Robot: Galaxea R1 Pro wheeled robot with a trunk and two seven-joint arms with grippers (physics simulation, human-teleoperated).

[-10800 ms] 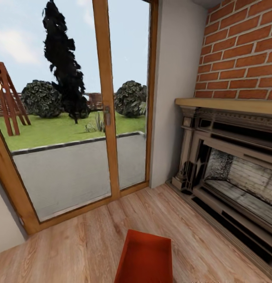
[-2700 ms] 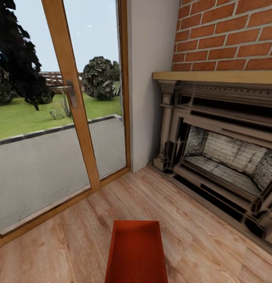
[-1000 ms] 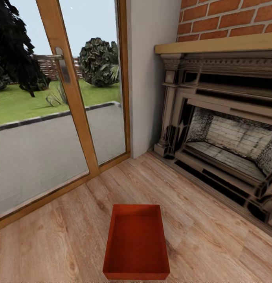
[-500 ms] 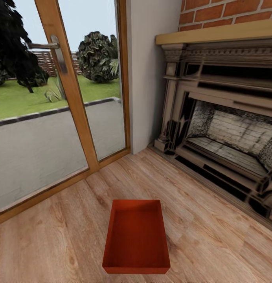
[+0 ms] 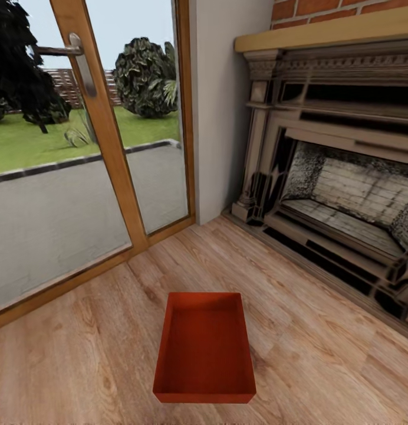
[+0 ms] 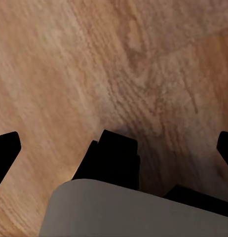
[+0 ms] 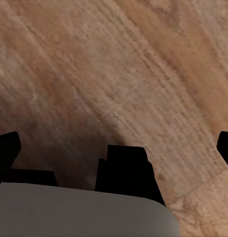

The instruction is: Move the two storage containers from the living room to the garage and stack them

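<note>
One red-orange storage container (image 5: 204, 348) lies open and empty on the light wood plank floor (image 5: 80, 354) of the living room, straight ahead and close to me, with its long side pointing away. In the left wrist view my left gripper (image 6: 115, 147) hangs open over bare planks, its dark fingertips (image 6: 5, 150) spread to the picture's edges. My right gripper (image 7: 114, 148) is open the same way above the wood, with nothing between its fingertips (image 7: 6, 148).
A glazed wooden door (image 5: 104, 136) with a metal handle (image 5: 80, 56) stands ahead on the left, with garden behind it. A dark fireplace (image 5: 339, 195) under a wooden mantel runs along the right. A beige wall pier (image 5: 221, 106) separates them.
The whole head view has shifted as the camera moved closer and tilted down. The container now shows whole and higher in the picture. It has not moved on the floor.
</note>
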